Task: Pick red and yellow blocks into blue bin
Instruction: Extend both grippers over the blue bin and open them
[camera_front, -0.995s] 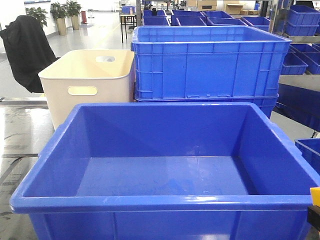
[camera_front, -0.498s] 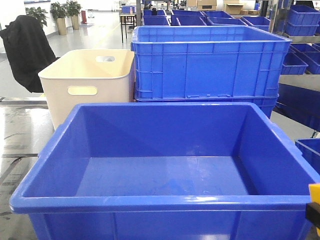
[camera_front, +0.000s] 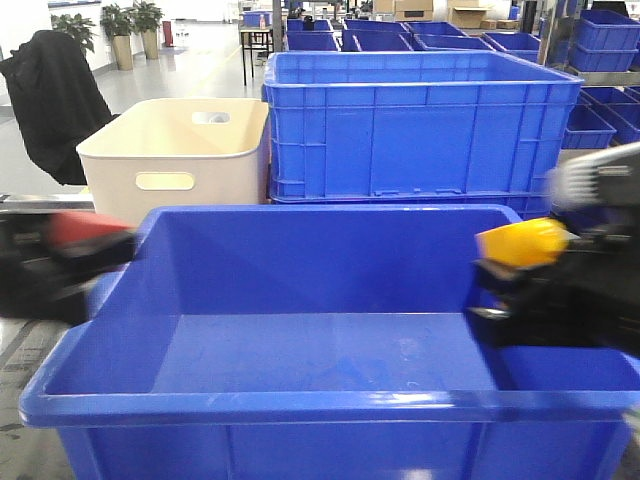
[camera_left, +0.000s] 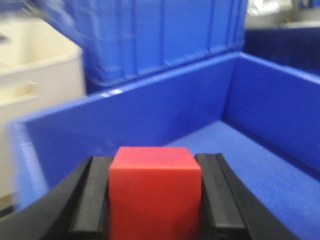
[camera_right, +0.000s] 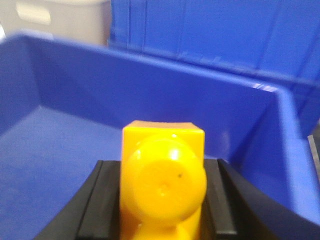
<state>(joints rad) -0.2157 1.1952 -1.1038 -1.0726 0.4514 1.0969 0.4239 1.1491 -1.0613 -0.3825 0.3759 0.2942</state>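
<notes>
Two grippers each grip one block. The left gripper (camera_left: 152, 200) is clamped on the red cube (camera_left: 154, 192), its black fingers (camera_left: 92, 200) pressed flat against both sides. In the front view that cube (camera_front: 85, 230) sits blurred at 9 o'clock, just beside the left rim of the blue bin (camera_front: 330, 405). The right gripper (camera_right: 161, 200) pinches the yellow brick (camera_right: 162, 182), a round stud facing the camera; in the front view the brick (camera_front: 522, 243) hangs at 3 o'clock over the bin's right wall. Both arms reach in from opposite sides. Beyond the bin stand one cream tub (camera_front: 175, 165) at 11 o'clock and one ribbed blue crate (camera_front: 420, 125) at 12 o'clock.
</notes>
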